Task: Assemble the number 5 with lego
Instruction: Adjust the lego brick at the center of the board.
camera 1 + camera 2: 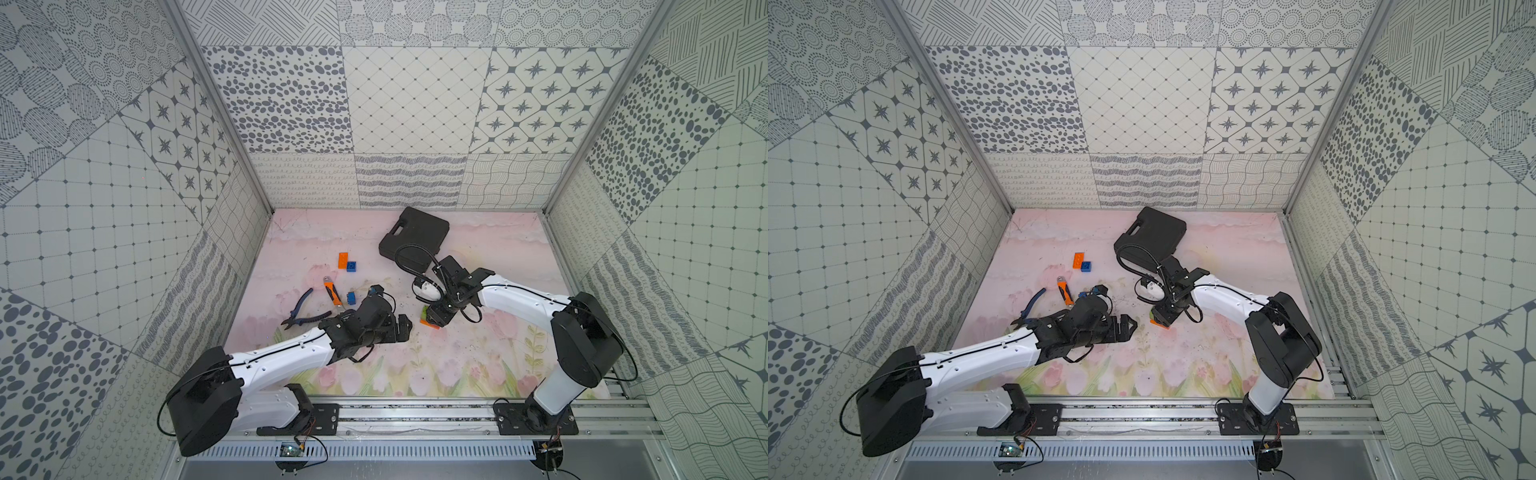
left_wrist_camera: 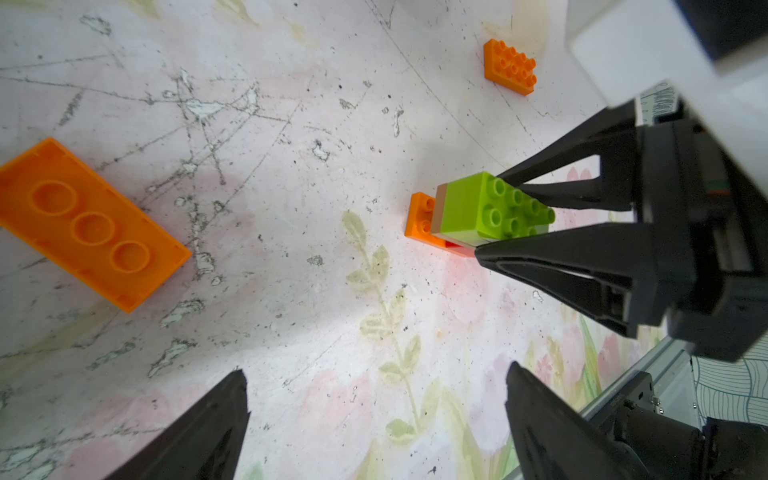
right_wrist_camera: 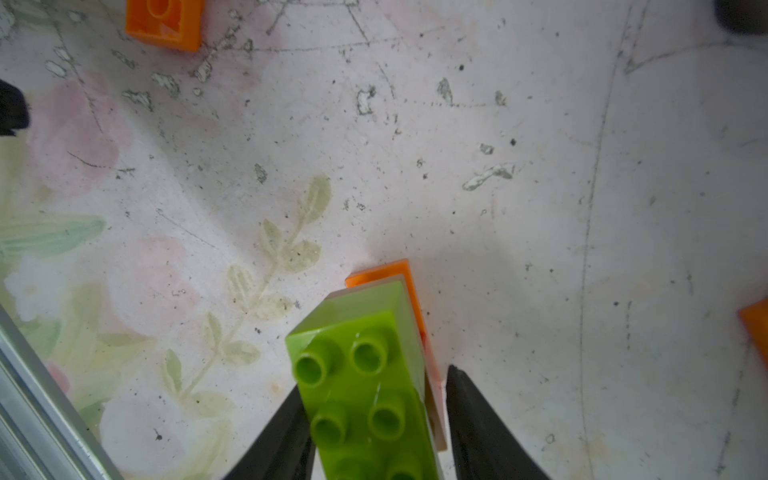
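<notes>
At the right gripper point(image 3: 374, 378): fingers point(image 3: 478, 415) set narrow astride a lego stack point(image 3: 365, 316), 1 pad against the green side, the other just beside the lower layers. Impossible to tell whether clamped or only close.

Between those fingers, the green brick point(image 2: 469, 203): lime, glossy, long, with 2 rows of round studs facing up. Beneath it a thin tan layer point(image 2: 439, 208), then a sliver of red point(image 2: 457, 249), then an orange base brick point(image 2: 422, 216) flat on the pink floral mat point(image 2: 291, 291), 2 of its studs bared beyond the green end.

Long axis level with the mat and in line with the fingers; 1 end out past the fingertips, the other hidden inside the gripper. In both top views, right of the mat's middle, mostly covered by the gripper, so heading across the mat unclear there.

Near the stack but apart from it, the left gripper point(image 2: 376, 370): fingers spread wide, only bare mat between.

Farther out, an upturned orange brick point(image 2: 83, 224) showing 3 round sockets. In a top view, a black case point(image 1: 415, 235) toward the back, a blue brick point(image 1: 351, 266) touching a flat orange brick point(image 1: 343, 260), and a lone blue brick point(image 1: 352, 298) beside an orange-handled tool point(image 1: 332, 291).
</notes>
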You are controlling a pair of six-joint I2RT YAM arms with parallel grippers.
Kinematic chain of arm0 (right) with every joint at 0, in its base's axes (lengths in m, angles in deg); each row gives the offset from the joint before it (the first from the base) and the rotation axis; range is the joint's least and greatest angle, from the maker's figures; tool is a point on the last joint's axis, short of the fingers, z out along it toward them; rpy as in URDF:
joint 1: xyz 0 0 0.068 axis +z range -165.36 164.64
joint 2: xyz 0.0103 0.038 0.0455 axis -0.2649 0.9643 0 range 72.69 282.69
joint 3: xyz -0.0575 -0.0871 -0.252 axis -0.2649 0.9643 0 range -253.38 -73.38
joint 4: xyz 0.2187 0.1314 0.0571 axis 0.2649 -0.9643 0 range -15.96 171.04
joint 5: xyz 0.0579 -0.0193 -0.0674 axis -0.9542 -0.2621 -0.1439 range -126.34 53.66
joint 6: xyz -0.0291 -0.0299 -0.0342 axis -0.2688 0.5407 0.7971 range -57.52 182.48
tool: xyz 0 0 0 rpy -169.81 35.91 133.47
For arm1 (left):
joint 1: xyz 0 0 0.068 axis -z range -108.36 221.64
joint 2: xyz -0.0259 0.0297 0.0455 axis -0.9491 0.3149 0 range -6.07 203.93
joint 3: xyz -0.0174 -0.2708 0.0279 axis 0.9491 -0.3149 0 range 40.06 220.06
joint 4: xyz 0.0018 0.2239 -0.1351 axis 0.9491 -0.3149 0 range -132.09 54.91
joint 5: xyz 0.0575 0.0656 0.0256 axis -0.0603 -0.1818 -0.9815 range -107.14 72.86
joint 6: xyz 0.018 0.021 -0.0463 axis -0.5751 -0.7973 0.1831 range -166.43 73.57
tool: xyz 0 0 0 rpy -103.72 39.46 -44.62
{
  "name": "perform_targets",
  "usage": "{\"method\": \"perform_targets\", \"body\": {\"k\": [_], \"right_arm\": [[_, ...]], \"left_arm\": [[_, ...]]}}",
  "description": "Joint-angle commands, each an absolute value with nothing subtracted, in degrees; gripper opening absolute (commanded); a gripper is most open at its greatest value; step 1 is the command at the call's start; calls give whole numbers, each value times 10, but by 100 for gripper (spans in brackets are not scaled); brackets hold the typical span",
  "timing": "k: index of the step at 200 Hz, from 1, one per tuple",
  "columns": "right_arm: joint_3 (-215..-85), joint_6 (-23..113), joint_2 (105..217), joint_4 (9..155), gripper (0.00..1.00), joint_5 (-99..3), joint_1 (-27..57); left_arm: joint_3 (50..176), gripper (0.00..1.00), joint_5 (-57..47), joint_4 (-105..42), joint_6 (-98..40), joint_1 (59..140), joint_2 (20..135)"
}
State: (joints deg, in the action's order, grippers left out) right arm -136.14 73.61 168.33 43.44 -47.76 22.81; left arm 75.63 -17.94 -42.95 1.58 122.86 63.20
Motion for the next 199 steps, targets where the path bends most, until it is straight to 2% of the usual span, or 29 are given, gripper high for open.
{"method": "perform_targets", "body": {"k": [1,74,157,199], "right_arm": [[-1378,737,1691,447,47,-485,230],[-1406,729,1704,437,29,-524,229],[-1482,756,1761,421,32,-590,226],[-1529,814,1799,387,34,-634,224]], "left_arm": [[765,100,-184,-409,11,1235,628],[764,100,-204,-426,7,1235,610],[756,100,-269,-501,-8,1220,535],[750,100,-264,-524,-19,1193,506]]}}
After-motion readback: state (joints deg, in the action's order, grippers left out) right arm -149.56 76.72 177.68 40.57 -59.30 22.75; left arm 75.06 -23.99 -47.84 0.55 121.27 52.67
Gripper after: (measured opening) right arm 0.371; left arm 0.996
